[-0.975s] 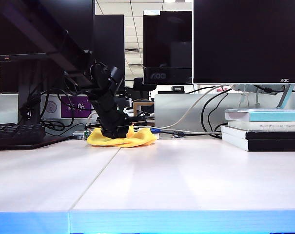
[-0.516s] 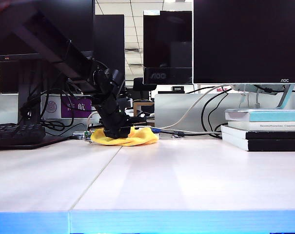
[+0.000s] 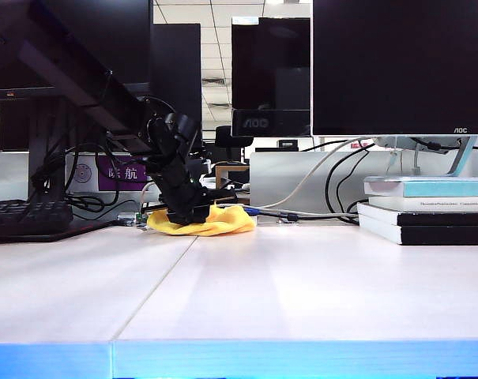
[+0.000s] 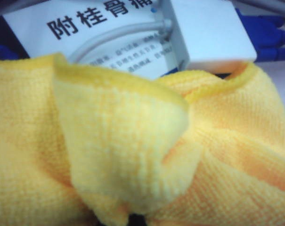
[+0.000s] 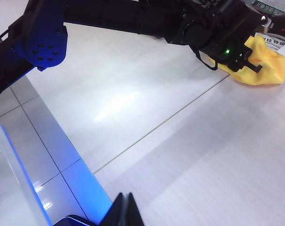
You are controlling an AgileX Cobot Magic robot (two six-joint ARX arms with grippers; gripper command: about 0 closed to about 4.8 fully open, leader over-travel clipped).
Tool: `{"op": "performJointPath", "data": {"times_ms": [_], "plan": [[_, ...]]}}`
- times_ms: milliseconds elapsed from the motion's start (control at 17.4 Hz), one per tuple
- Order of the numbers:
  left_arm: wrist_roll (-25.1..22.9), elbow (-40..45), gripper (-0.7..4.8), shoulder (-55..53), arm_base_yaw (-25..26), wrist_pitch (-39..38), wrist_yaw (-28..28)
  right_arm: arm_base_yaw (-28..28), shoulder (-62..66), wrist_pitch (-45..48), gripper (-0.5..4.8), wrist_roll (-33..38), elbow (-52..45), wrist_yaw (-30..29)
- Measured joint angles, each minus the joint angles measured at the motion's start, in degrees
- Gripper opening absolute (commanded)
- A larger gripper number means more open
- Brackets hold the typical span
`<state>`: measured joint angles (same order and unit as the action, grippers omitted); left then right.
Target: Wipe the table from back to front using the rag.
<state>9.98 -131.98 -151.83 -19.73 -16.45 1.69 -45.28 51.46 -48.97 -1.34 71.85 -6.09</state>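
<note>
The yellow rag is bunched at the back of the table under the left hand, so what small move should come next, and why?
Probably a quick release and a fresh grip on the rag. The left hand is shut on the rag, pressed down at the back of the table, and the whole surface ahead is unwiped. The right hand, shut, hangs over the front edge, off to the side.

The exterior camera sits low at the tabletop point(image 3: 302, 284) front edge, facing 12 o'clock toward the monitors. The left wrist camera presses close on the rag point(image 4: 133, 155). The right wrist camera looks down from high up; it shares the rag and the tabletop seam with the exterior view.
</note>
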Motion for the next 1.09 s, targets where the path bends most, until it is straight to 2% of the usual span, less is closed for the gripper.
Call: {"op": "performJointPath", "data": {"times_ms": [57, 115, 172, 287, 459, 574, 688, 803, 860, 975, 1090], "plan": [[-0.1, 0.0, -0.02, 0.0, 0.0, 0.0, -0.1, 0.0, 0.2, 0.0, -0.05, 0.0, 0.0, 0.0], [-0.7, -0.1, 0.58, 0.0, 0.0, -0.1, -0.7, 0.0, 0.2, 0.0, -0.05, 0.0, 0.0, 0.0], [-2.4, -1.2, 1.46, -0.1, 0.3, -1.9, -2.1, 0.0, 0.2, 0.0, -0.05, 0.0, 0.0, 0.0], [-3.2, -5.0, 1.90, -0.4, 0.6, -7.5, -3.1, 0.1, 0.6, 0.1, -0.05, -0.2, 0.0, 0.0], [-3.1, -13.4, 1.91, -0.6, 1.0, -17.7, -3.2, 0.1, 1.2, 0.2, -0.05, -0.2, 0.0, 0.0], [-3.1, -18.4, 1.93, -0.3, 1.0, -21.4, -3.6, 0.1, 1.4, 0.3, -0.05, -0.2, 0.0, 0.0], [-2.9, -22.3, 1.92, -0.3, 0.9, -25.7, -5.6, 0.1, 1.6, 0.6, -0.05, -0.2, 0.0, 0.0], [-2.6, -26.0, 1.26, -0.3, 0.8, -30.6, -7.2, 0.1, 1.6, 1.1, -0.05, -0.2, 0.0, 0.0], [-2.7, -27.0, -0.18, -0.3, 0.8, -31.7, -7.5, 0.1, 1.6, 1.4, -0.05, -0.2, 0.0, 0.0], [-2.5, -30.0, -0.05, -0.3, 0.7, -35.1, -8.2, 0.1, 1.6, 2.0, -0.05, -0.2, 0.0, 0.4], [-2.6, -31.3, -0.05, 0.2, 0.8, -38.4, -9.9, 0.1, 1.6, 3.1, -0.05, -0.2, 0.0, 3.3]]}}
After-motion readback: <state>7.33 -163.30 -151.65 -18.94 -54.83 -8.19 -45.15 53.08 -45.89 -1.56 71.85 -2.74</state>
